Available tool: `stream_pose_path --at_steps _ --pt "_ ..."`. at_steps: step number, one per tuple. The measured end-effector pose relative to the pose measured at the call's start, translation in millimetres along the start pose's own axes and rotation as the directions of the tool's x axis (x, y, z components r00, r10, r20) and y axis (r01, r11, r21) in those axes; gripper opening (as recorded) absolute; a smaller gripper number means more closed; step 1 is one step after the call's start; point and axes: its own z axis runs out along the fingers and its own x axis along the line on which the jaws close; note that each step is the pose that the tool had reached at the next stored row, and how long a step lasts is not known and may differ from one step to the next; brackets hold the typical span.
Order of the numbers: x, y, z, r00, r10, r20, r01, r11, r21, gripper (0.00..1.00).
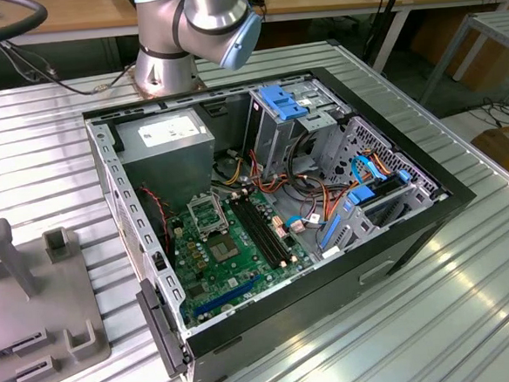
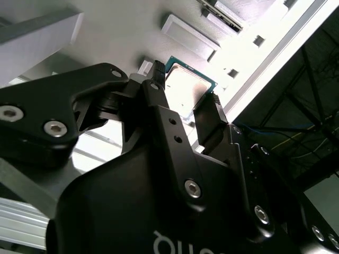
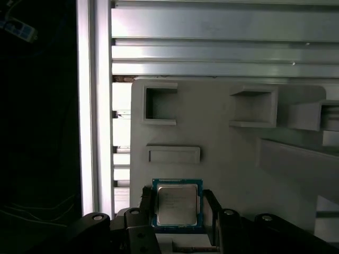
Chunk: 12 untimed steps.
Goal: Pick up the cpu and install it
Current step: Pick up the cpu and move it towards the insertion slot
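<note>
Jaws: clamped, and here it is in both wrist views, two black fingers (image 3: 146, 202) pressed on opposite edges of the cpu (image 3: 177, 205).
Gripper: the gripper (image 2: 186, 85) has the chip pinched right at its fingertips, with its black body bulking up close to the second wrist camera.
Cpu: square, with a shiny silver-grey top and a green rim. The metal face is turned to the first wrist camera, and it is held up clear of the grey fixture (image 3: 228, 153) lying beyond it.
Fixture: a pale grey plate with rectangular pockets and raised blocks, resting on ribbed aluminium rails (image 3: 212, 37).
Exterior view, far left: the same grey fixture (image 1: 43, 293), with an upright post standing on it.
Table: a ribbed metal table (image 1: 438, 318) carries both the fixture and the computer case.
Arm: the robot arm (image 1: 194, 20) rises from its base just behind the case.
Case: an open black computer case (image 1: 333, 312) lies on its side, insides showing.
Power supply: a grey power supply box (image 1: 165, 140) sits in the corner nearest the arm's base.
Motherboard: a green motherboard (image 1: 216, 268) lies flat on the case floor.
Socket: the silver-framed cpu socket (image 1: 206, 216) sits just below the power supply.
Memory slots: long black memory slots (image 1: 262, 230) lie just to the exterior view's right of the socket.
Drive cage: a metal drive cage with blue clips (image 1: 283, 106) stands further right.
Cables: blue cables (image 1: 367, 170) loop at the exterior view's right end.
</note>
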Motion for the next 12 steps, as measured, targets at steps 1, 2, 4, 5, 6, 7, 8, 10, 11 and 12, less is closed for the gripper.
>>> stream_pose_path --at_steps 1,2,4,5,6,7,8,10,11,12 --pt "0.0 0.0 -0.6 1.0 0.0 0.0 0.0 1.0 0.0 0.47" --pt "0.0 0.0 -1.6 1.0 0.0 0.0 0.0 1.0 0.0001 0.47" --pt "0.0 -0.1 -3.8 1.0 0.0 -0.0001 0.0 1.0 0.0001 0.47" --pt "0.0 -0.1 -3.9 1.0 0.0 0.0002 0.0 1.0 -0.0001 0.47" --pt "0.0 -0.1 -3.9 1.0 0.0 0.0003 0.0 1.0 -0.0002 0.47" --pt "0.0 -0.1 -4.2 1.0 0.0 0.0 0.0 1.0 0.0 0.47" --pt "0.0 -0.1 -4.2 1.0 0.0 0.0 0.0 1.0 0.0 0.47" --pt "0.0 -0.1 -4.3 1.0 0.0 0.0 0.0 1.0 0.0 0.47" --pt "0.0 -0.1 -4.3 1.0 0.0 0.0 0.0 1.0 0.0 0.47" --pt "0.0 -0.1 -4.5 1.0 0.0 -0.0001 0.0 1.0 0.0001 0.47"
